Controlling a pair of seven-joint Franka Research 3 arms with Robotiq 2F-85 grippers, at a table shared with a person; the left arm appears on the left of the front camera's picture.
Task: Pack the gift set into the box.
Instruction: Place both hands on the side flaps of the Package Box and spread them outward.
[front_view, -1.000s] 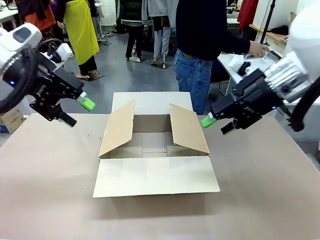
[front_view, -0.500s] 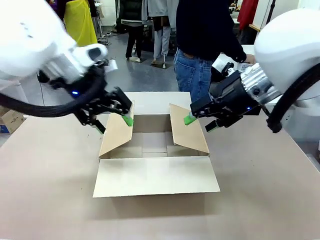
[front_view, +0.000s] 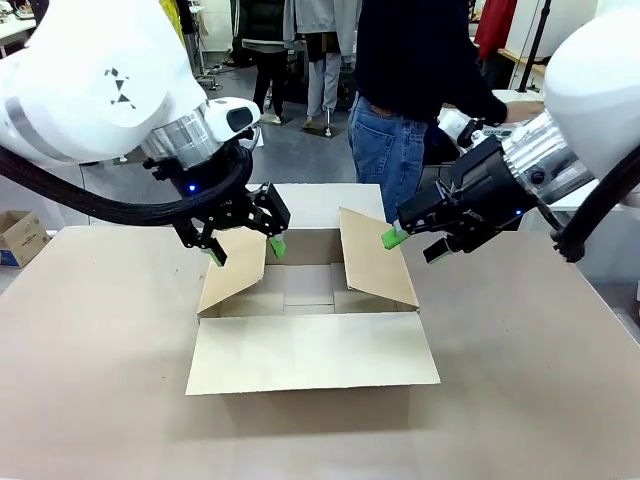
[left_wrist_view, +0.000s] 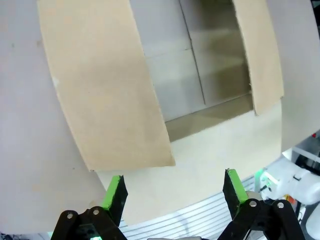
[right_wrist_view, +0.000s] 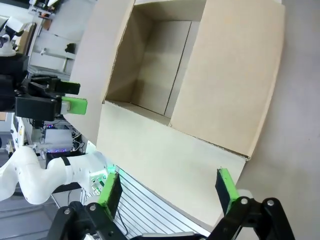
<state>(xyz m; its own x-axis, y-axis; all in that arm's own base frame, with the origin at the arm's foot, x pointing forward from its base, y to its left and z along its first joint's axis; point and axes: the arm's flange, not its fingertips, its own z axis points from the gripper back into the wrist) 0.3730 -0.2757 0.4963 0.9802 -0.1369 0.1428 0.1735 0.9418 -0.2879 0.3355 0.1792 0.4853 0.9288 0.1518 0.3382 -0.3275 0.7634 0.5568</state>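
Note:
The box (front_view: 310, 350) stands open in the middle of the table, near flap folded flat toward me and both side flaps raised at a slant. My left gripper (front_view: 246, 252) is open above the left flap (front_view: 235, 262), one green pad on each side of its top edge. In the left wrist view that gripper (left_wrist_view: 174, 190) holds nothing, and the flap (left_wrist_view: 105, 85) and the box floor (left_wrist_view: 200, 65) lie beyond it. My right gripper (front_view: 413, 244) is open at the outer edge of the right flap (front_view: 375, 260); in its wrist view (right_wrist_view: 168, 191) it is empty. The gift set is out of view.
A person in a dark top and jeans (front_view: 395, 150) stands behind the box, one arm reaching to a side table (front_view: 500, 105) at the back right. A small brown carton (front_view: 20, 235) sits on the floor at the far left. Bare tabletop (front_view: 520, 380) surrounds the box.
The left arm has swung in from the table's left side to the box. The left gripper went from the far left to the left flap; the right gripper barely moved by the right flap.

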